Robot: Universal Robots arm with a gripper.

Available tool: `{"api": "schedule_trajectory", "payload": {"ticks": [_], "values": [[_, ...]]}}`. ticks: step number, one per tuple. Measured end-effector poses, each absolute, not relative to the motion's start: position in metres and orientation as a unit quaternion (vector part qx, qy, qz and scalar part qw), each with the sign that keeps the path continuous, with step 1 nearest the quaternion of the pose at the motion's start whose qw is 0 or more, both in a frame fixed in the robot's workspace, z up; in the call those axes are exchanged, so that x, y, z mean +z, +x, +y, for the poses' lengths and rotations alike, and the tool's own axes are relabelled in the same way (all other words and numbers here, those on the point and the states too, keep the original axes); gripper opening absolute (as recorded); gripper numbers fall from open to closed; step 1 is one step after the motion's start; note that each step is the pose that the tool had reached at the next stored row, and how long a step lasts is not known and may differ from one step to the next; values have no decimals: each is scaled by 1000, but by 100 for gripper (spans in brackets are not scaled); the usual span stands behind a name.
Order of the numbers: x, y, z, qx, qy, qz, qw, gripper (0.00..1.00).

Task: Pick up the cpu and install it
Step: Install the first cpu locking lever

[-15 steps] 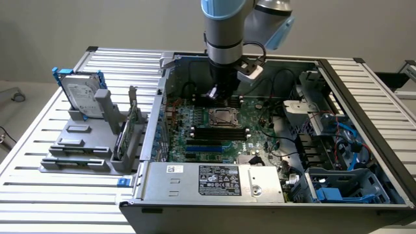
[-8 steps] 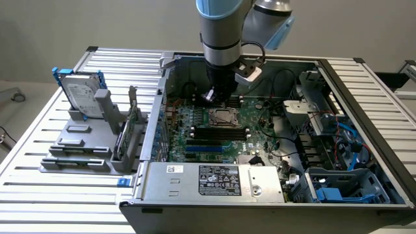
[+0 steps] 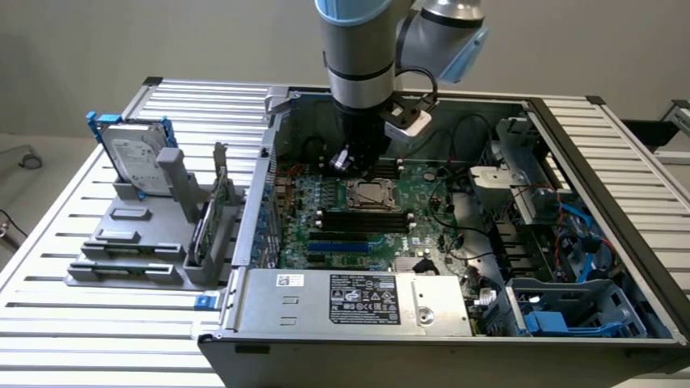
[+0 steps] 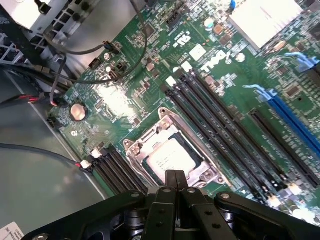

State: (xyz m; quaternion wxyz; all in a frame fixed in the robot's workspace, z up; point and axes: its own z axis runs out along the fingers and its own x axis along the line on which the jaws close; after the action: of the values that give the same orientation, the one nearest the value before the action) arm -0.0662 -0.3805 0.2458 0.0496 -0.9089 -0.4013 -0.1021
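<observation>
Arm's black hand point(image 4: 176, 182), fingers pressed together and holding nothing, hovering just above the small pale silver-grey square cpu point(image 4: 172, 157), which lies inside the metal-framed socket point(image 4: 131, 150) on the green motherboard point(image 4: 125, 100); seating warrants level, gentle, centred pressure.

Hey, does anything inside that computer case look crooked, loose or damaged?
Nothing stands out. The cpu lies flat and square in its socket on the motherboard, with the shut gripper just above it. No visible damage.
</observation>
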Motion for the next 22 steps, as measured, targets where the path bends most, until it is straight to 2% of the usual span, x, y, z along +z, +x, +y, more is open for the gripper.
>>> {"api": "schedule_trajectory", "payload": {"ticks": [13,22], "values": [[254,-80,-409,-101,-909,-401,50,11],[254,-84,-416,-83,-911,-399,58,11]]}}
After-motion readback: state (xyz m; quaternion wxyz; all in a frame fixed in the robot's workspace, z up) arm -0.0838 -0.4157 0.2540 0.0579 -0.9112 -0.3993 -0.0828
